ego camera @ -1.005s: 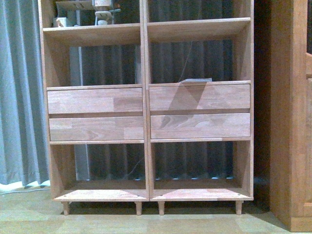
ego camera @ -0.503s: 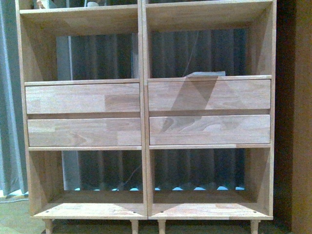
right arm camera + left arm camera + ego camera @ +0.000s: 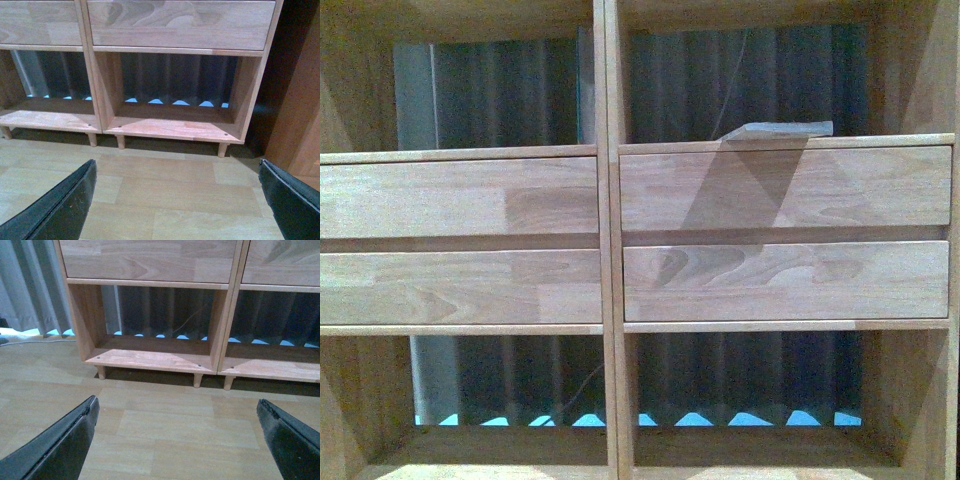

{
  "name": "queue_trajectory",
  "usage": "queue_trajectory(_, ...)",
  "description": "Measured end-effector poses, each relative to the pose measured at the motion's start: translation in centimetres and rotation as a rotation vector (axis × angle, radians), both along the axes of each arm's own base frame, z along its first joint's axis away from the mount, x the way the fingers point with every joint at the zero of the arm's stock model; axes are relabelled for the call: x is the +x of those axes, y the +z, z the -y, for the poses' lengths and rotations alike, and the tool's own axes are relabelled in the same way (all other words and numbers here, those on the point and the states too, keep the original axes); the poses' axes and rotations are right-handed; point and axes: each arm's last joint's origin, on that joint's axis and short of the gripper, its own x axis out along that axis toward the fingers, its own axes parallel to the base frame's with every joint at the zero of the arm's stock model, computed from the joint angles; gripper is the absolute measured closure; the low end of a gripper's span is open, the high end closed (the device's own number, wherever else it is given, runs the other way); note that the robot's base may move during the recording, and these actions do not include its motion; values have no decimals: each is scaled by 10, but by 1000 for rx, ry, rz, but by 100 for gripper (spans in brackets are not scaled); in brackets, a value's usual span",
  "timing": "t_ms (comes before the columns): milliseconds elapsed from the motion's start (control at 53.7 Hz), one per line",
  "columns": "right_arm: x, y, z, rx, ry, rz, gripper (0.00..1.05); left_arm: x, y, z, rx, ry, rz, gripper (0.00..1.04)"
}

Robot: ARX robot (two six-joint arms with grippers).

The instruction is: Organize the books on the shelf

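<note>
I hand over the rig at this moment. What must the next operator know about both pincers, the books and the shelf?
Left pincer: open, holds nothing, above the floor before the shelf.
Right pincer: open, holds nothing, also low before the shelf.
Books: one thin flat book lies on the board above the right drawers. No other book is in any view.
Done: that one book is on the shelf, lying flat.
Left: find the second book, place it, and put both in order.
</note>
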Motion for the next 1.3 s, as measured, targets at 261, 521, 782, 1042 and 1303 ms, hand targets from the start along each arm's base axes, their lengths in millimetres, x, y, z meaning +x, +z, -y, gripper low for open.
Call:
queue_trajectory(261,0,0,0,0,0,0,7,0,0,0,0,0,0,7)
queue_trajectory(521,0,0,0,0,0,0,7,0,0,0,0,0,0,7)
queue_trajectory(782,0,0,0,0,0,0,7,0,0,0,0,0,0,7)
queue_trajectory(1042,0,0,0,0,0,0,7,0,0,0,0,0,0,7)
queue_trajectory(1303,0,0,0,0,0,0,7,0,0,0,0,0,0,7)
